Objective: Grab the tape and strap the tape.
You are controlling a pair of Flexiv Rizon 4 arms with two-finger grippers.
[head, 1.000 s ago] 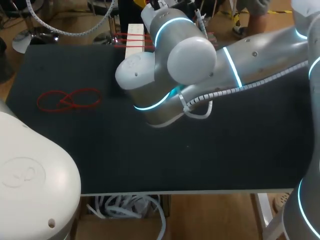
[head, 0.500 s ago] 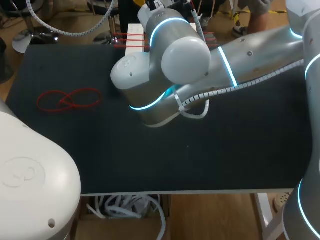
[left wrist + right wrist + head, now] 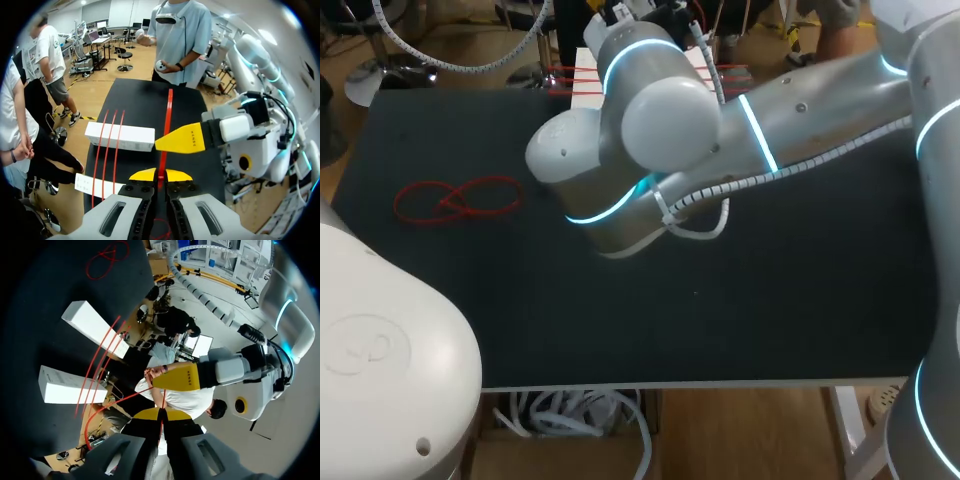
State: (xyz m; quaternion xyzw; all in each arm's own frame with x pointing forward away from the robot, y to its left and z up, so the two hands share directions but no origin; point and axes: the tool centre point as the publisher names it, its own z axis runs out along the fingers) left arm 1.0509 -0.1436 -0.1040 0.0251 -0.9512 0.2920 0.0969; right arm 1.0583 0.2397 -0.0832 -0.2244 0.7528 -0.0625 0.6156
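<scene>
In the left wrist view my left gripper (image 3: 160, 175) is shut on a thin red band (image 3: 167, 120) that runs taut ahead of it over the black table. My right gripper's yellow finger (image 3: 182, 139) sits against the same band just ahead. The right wrist view shows my right gripper (image 3: 161, 414) shut on the red band (image 3: 120, 401), with the left gripper's finger (image 3: 177, 377) close by. A long white box (image 3: 120, 136) beside the grippers carries three red bands (image 3: 107, 145). In the head view my right arm (image 3: 650, 110) hides both grippers.
A second white box (image 3: 67, 387) lies next to the first box (image 3: 95, 327), with red bands across both. Loose red bands (image 3: 458, 198) lie on the mat at the left. My left arm's base (image 3: 380, 350) fills the near left corner.
My right arm has shifted to the left and a little toward the near edge. The loose bands and the box have not moved.
</scene>
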